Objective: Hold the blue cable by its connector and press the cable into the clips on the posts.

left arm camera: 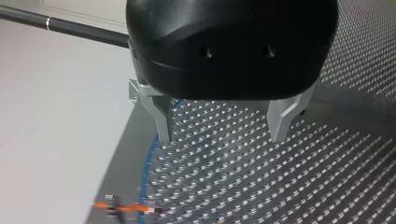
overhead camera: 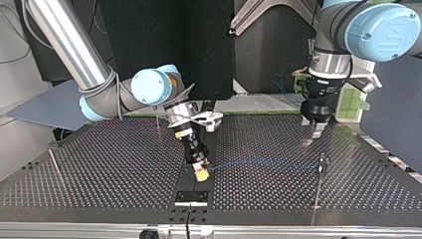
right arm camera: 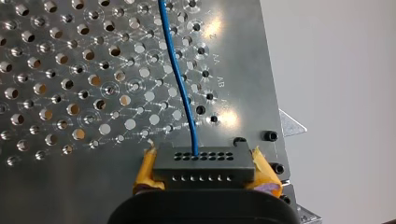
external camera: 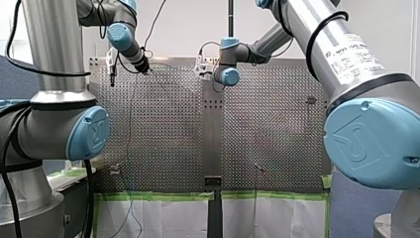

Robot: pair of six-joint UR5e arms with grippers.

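My right arm's tool (right arm camera: 204,161), with yellow pads (right arm camera: 148,170), is closed on the dark grey rectangular plastic connector (right arm camera: 204,171), which has rows of small holes. The thin blue cable (right arm camera: 180,79) comes out of one hole and runs ahead over the perforated metal surface (right arm camera: 70,70). In the top view the cable stretches from the connector toward a thin metal post (overhead camera: 318,189), near my left arm's black tool (left arm camera: 223,135). Its two metal fingers (left arm camera: 161,119) stand wide apart and hold nothing. The cable passes just beside one finger, and a small blurred orange piece (left arm camera: 126,206) sits on the cable further ahead
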